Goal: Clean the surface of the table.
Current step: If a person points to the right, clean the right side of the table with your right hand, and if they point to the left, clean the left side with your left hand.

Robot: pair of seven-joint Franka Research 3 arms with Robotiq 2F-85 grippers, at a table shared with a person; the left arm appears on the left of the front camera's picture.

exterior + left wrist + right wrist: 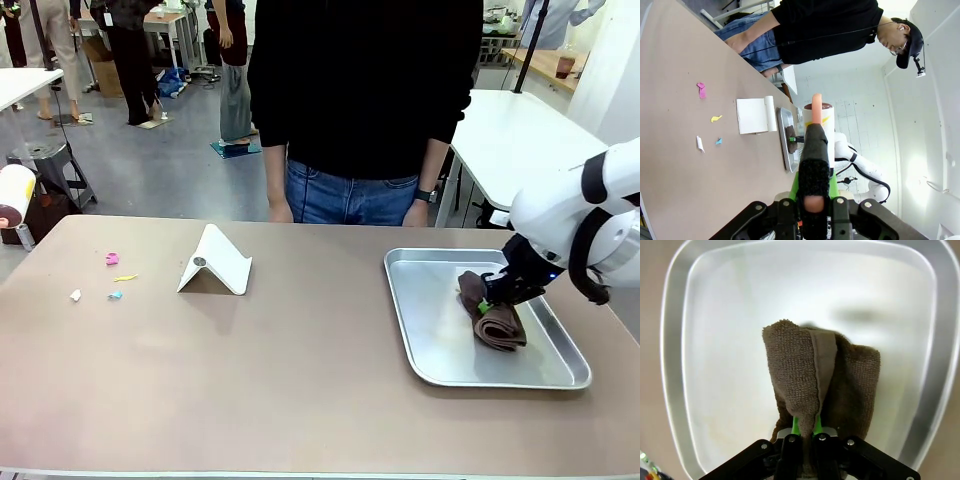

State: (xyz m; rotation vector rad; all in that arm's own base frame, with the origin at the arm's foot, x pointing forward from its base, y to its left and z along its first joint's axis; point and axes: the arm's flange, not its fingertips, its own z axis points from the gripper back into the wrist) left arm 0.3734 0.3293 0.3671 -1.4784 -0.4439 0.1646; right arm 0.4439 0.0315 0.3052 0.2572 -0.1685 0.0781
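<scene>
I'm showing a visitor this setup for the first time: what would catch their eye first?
The robot's right hand grips a brown cloth lying in the silver tray at the right of the table. Small coloured scraps lie scattered on its left, near a white folded stand. A person in a black top stands at the far side.
</scene>
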